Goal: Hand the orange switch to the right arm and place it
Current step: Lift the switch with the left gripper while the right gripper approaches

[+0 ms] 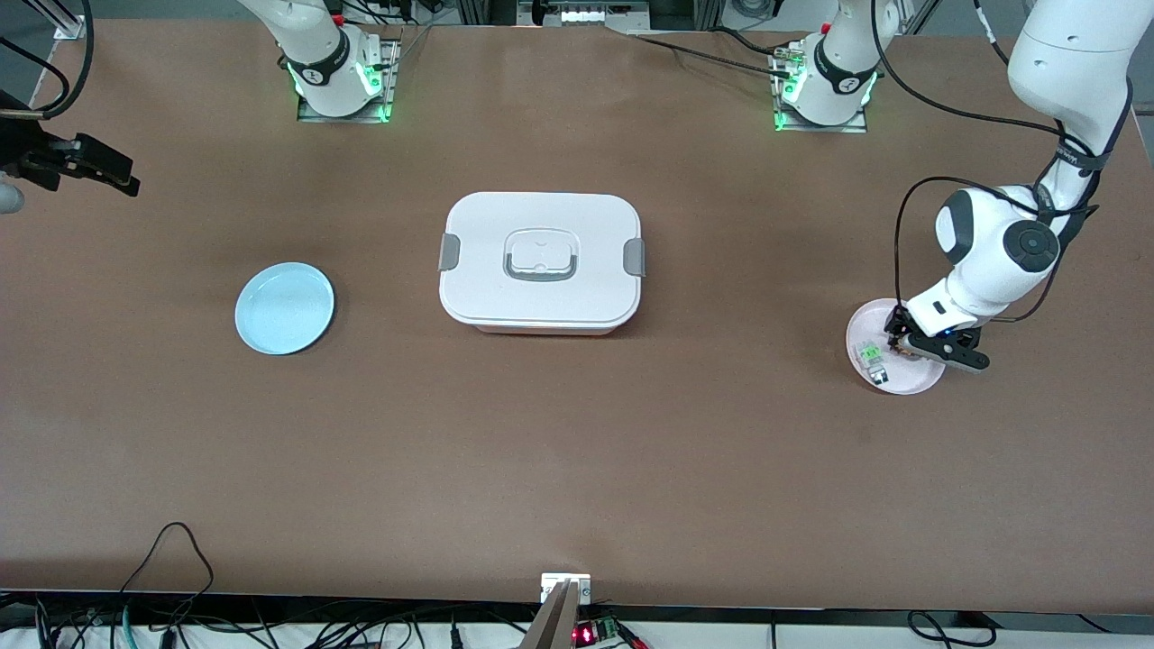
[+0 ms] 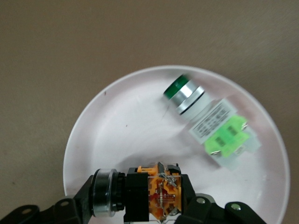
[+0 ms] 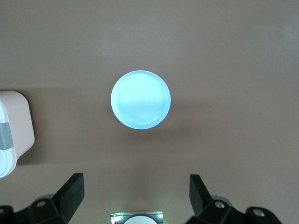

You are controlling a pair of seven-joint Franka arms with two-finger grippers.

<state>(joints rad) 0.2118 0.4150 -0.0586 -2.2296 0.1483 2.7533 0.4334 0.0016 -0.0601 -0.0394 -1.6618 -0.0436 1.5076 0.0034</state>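
The orange switch (image 2: pixel 149 191), a black block with an orange end and a silver cap, lies between the fingers of my left gripper (image 2: pixel 139 193), which is shut on it end to end. The gripper (image 1: pixel 904 345) is low in the pink plate (image 1: pixel 912 385), at the left arm's end of the table. I cannot tell whether the switch rests on the plate or is just off it. My right gripper (image 1: pixel 110 173) is open and empty and waits in the air at the right arm's end of the table, with its fingers (image 3: pixel 74 189) wide apart.
A clear-and-green part (image 1: pixel 871 357) lies in the same pink plate (image 2: pixel 117 126), beside the switch (image 2: pixel 210 123). A light blue plate (image 1: pixel 285 307) sits toward the right arm's end and shows in the right wrist view (image 3: pixel 140 99). A closed white lidded box (image 1: pixel 541 261) stands mid-table.
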